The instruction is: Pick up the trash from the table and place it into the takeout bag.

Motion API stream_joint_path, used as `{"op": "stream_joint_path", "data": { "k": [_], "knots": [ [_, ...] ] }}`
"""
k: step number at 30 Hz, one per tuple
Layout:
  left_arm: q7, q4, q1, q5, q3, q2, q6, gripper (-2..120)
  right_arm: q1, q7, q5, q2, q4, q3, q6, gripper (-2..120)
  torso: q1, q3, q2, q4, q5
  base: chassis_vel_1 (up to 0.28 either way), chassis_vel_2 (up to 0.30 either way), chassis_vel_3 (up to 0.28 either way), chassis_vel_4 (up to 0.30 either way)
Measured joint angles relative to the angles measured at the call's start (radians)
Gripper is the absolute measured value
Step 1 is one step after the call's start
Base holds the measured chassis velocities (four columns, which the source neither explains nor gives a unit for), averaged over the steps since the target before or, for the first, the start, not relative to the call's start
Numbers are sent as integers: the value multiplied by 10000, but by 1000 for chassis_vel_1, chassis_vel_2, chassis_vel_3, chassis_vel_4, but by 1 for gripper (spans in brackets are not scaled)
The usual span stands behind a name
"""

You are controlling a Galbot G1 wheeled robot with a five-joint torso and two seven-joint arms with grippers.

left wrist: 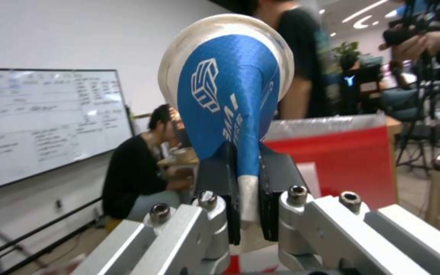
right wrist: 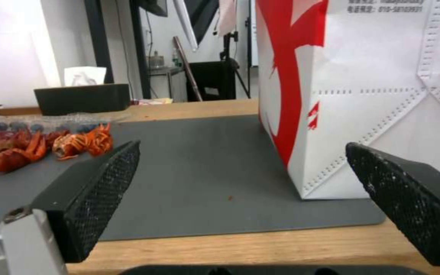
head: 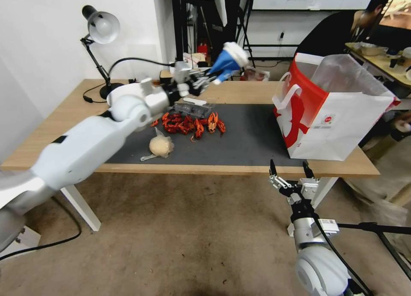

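Nearest the robot, the right tool (head: 290, 169) waited with its jaws spread and empty just off the front edge of the tabletop (head: 239, 168), close by the takeout bag (head: 338, 129). On the dark mat (head: 248, 137) a beige plastic-wrapped wad (head: 161, 146), a heap of red crayfish shells (head: 188, 124) and a clear plastic tray (head: 196, 108) lay uncollected. Farther back, the left tool (head: 212, 79) was clamped on a blue paper cup with white lid (head: 229, 61), held in the air short of the bag, suggesting most of the clearing remained.
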Motion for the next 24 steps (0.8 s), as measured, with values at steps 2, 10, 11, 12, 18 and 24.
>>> {"op": "stream_joint_path", "data": {
  "k": [2, 10, 11, 12, 18, 24],
  "knots": [
    [-86, 262, -395, -197, 332, -520, -1, 6, 4, 11, -2, 3, 12, 20, 0, 100, 0, 0, 0, 1, 3, 0, 0, 0, 0],
    [-235, 808, -1503, -660, 1370, -1611, -12, 6, 74, 41, 0, -8, 31, 65, -1, 100, 0, 0, 0, 3, 1, 0, 0, 0, 0],
    [-235, 808, -1503, -660, 1370, -1611, -12, 6, 74, 41, 0, -8, 31, 65, -1, 100, 0, 0, 0, 3, 1, 0, 0, 0, 0],
    [-252, 912, -1662, -704, 1509, -1783, -12, 6, 82, 41, 0, -2, 19, 66, -1, 100, -1, 0, 1, 3, 0, 0, 0, 0, 0],
    [-282, 1416, -2196, -807, 2025, -2404, -22, 6, 93, 40, 0, 52, -32, 60, -1, 100, -1, 0, 0, 2, -1, 0, 0, 0, 0],
    [-241, 2481, -2728, -837, 2566, -3380, -61, 6, 119, 34, -20, 109, -40, 43, 5, 100, 0, -1, 0, 3, 0, 0, 0, 0, 0]
  ]
}}
